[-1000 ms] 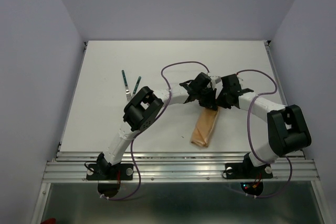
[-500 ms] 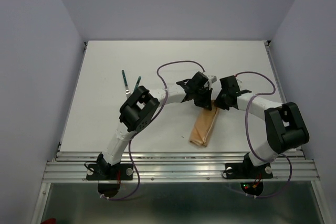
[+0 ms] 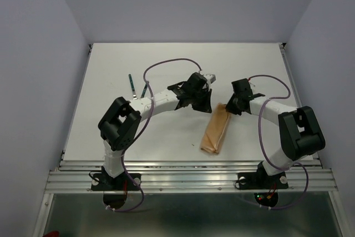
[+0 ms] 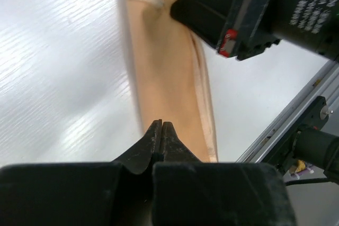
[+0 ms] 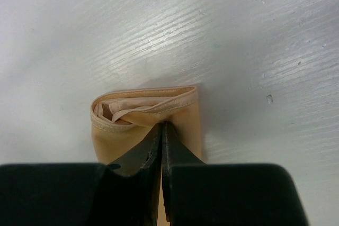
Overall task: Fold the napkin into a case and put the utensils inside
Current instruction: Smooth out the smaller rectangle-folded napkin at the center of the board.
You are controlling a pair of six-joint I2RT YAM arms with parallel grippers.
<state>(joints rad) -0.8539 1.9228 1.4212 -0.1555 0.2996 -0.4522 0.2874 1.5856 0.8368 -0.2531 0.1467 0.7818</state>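
Now the right hand (image 5: 161,126), fingers pressed together, sits at the case (image 5: 183,123)'s open end; left hand (image 4: 160,130), also closed, nearby

the case (image 3: 216,132) lies slanted on the white table (image 3: 249,65). the right gripper (image 3: 232,107) meets its far end, the left gripper (image 3: 204,104) is just beside. the utensils (image 3: 132,84) lie well left.

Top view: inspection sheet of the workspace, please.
Surface: white table, no spills seen.
Job's things: case folded, lying flat; two utensils left of it, outside, partly hidden by the left arm.
Clutter: nothing seen.
Grippers: left gripper shut, empty, beside the case; right gripper shut at the case's mouth, grip unclear.
Cables: purple cables loop over both arms, clear of the case.
Surroundings: pale walls; metal rail at near edge.
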